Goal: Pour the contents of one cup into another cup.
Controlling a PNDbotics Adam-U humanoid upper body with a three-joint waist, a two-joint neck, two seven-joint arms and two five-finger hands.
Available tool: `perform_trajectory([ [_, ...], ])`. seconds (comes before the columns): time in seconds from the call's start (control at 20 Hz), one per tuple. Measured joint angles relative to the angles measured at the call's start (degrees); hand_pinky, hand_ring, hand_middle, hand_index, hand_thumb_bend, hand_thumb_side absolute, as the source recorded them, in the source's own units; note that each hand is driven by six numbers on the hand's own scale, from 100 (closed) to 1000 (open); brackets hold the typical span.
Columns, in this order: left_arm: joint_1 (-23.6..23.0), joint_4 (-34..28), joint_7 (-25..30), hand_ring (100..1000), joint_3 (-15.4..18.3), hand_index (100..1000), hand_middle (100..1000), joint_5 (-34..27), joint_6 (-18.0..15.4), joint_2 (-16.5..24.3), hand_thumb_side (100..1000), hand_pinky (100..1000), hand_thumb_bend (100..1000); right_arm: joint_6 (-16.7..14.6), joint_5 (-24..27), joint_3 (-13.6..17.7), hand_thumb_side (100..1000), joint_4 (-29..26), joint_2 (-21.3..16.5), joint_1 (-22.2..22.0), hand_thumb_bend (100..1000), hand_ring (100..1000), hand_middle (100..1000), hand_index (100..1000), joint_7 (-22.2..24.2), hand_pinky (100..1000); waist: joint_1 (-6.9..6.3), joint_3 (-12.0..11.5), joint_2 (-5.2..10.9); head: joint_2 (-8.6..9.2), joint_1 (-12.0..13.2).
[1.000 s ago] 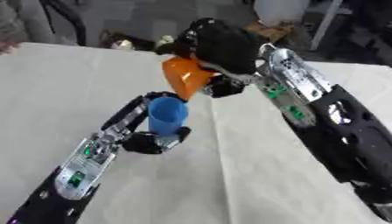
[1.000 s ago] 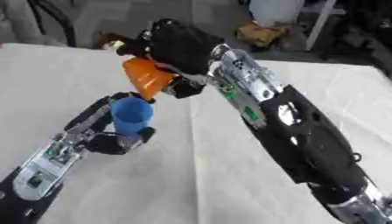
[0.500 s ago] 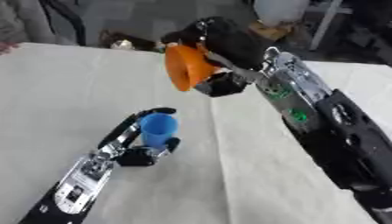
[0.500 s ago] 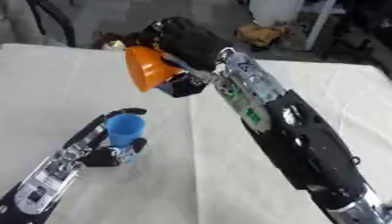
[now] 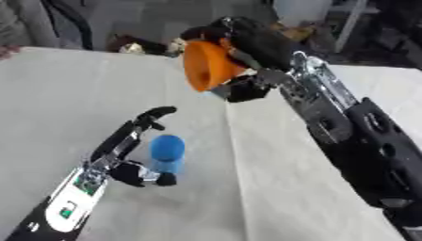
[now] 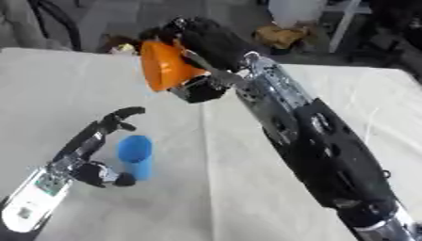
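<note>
Orange cup aloft, blue cup on the table.
Our right hand (image 5: 247, 40) is curled round the tilted orange plastic cup (image 5: 206, 66), well above the white cloth table (image 5: 74, 89); our left hand (image 5: 136, 141) lies open-fingered beside the upright blue plastic cup (image 5: 167, 153).

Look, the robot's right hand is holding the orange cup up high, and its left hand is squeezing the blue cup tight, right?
Not quite. The right hand does hold the orange plastic cup up high, tipped on its side. But the left hand is open beside the blue plastic cup, its fingers straight, not squeezing it. The cup stands upright on the white cloth-covered table. The left eye view shows this.
</note>
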State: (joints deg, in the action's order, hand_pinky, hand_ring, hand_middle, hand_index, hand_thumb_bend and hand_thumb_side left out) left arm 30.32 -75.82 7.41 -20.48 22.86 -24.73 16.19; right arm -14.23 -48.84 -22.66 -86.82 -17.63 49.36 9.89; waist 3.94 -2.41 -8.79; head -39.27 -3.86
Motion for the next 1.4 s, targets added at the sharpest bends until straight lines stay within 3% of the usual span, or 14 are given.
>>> perform_trajectory([
  [0.6, -2.9, 0.8, -2.8, 1000, -0.2, 974, 888, 7.1, -2.6, -0.1, 856, 765, 1000, 5.7, 9.4, 4.3, 201, 5.2, 0.9, -7.1, 100, 293, 271, 850, -8.0, 681, -1.93, -0.8, -0.46, -0.01, -0.3],
  [0.8, -5.3, -1.1, -4.0, 1000, 0.1, 963, 870, 5.3, -2.4, 0.0, 865, 751, 1000, 7.1, 12.9, 6.4, 229, 7.9, 0.5, -9.5, 100, 286, 263, 845, -11.0, 677, -2.38, -1.5, -0.67, 0.0, -0.4],
  [1.1, -7.7, -7.1, -7.5, 1000, 2.9, 963, 865, 0.6, 0.4, 1.0, 865, 737, 1000, 9.4, 18.1, 9.4, 276, 14.6, -0.2, -13.1, 100, 287, 263, 843, -14.8, 679, -2.8, -2.7, -0.73, 0.04, -0.8],
  [1.4, -8.0, -12.0, -10.0, 1000, 5.1, 965, 870, -4.6, 3.7, 1.0, 875, 739, 1000, 6.5, 23.3, 7.9, 459, 19.1, -0.1, -15.1, 100, 342, 328, 858, -15.4, 698, -2.93, -3.1, -0.77, 0.05, -0.8],
])
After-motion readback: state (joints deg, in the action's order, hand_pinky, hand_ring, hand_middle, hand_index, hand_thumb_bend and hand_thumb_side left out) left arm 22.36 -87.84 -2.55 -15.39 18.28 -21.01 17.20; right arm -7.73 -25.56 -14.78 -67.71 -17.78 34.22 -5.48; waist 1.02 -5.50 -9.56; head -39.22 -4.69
